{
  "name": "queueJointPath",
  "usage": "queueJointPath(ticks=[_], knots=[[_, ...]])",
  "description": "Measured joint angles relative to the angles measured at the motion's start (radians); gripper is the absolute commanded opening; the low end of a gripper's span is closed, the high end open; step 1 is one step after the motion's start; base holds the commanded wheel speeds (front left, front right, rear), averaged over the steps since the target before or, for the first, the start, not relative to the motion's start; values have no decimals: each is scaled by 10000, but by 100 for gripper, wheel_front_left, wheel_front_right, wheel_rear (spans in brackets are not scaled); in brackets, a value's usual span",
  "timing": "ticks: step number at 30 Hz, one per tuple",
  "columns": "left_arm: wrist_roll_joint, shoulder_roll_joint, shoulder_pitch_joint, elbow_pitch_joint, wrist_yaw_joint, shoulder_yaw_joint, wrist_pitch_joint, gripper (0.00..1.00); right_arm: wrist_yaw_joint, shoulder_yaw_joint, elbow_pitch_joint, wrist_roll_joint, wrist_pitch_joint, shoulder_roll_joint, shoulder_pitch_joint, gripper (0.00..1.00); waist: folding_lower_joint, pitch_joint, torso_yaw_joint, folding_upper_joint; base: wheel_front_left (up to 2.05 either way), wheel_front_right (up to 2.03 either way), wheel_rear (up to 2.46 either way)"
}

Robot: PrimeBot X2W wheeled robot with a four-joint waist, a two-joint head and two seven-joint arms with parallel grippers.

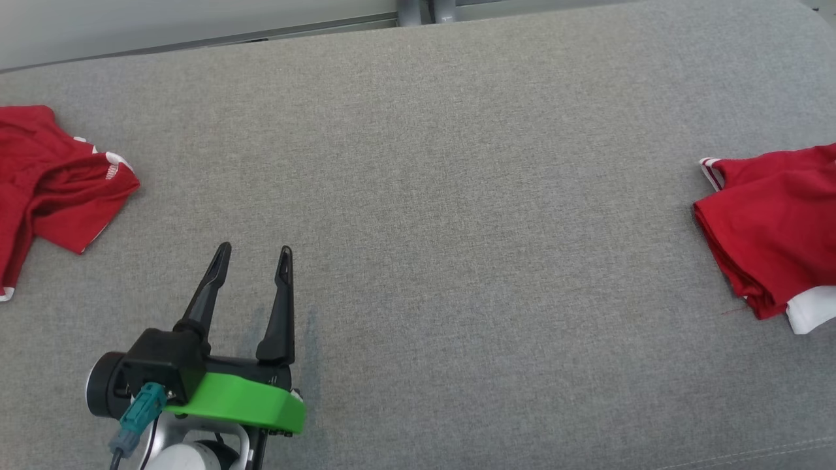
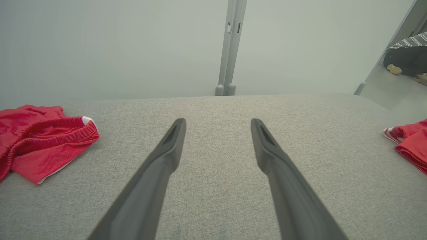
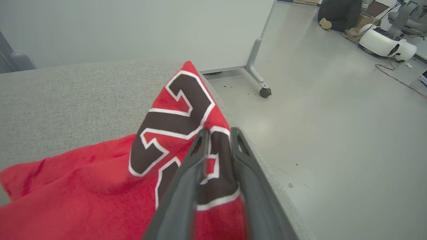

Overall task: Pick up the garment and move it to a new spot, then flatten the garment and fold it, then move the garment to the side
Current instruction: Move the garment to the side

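Numbered garment (image 1: 771,228) closes the row, lying far to the right of the left pincer (image 1: 255,250) on the grey bench (image 1: 457,196). Starting from the left, a crumpled red garment (image 1: 52,176) with white trim lies bunched well to the left of that pincer, slightly beyond its fingertips. Next comes the left pincer itself, low over the cloth-covered surface, its two dark fingers spread wide with nothing between them. To its right is a long stretch of bare grey fabric. The numbered garment follows, red with layered edges and a white corner. In the right wrist view, the right pincer (image 3: 219,131) sits over its dark, white-outlined figure. The fingers are nearly together with cloth showing in the slit, but I cannot tell whether they pinch it.
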Motion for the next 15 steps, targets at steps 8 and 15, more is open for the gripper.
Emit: queueJointPath(ticks=[8,15], knots=[[-10,-40,-5,15,69,10,-21,100,0,-756,435,-1373,-500,650,-526,100,0,108,-29,0,0,0,0],[-186,-184,-6,274,15,146,-299,100,0,59,205,-1329,-738,1237,-1024,100,0,-175,-249,0,0,0,0]])
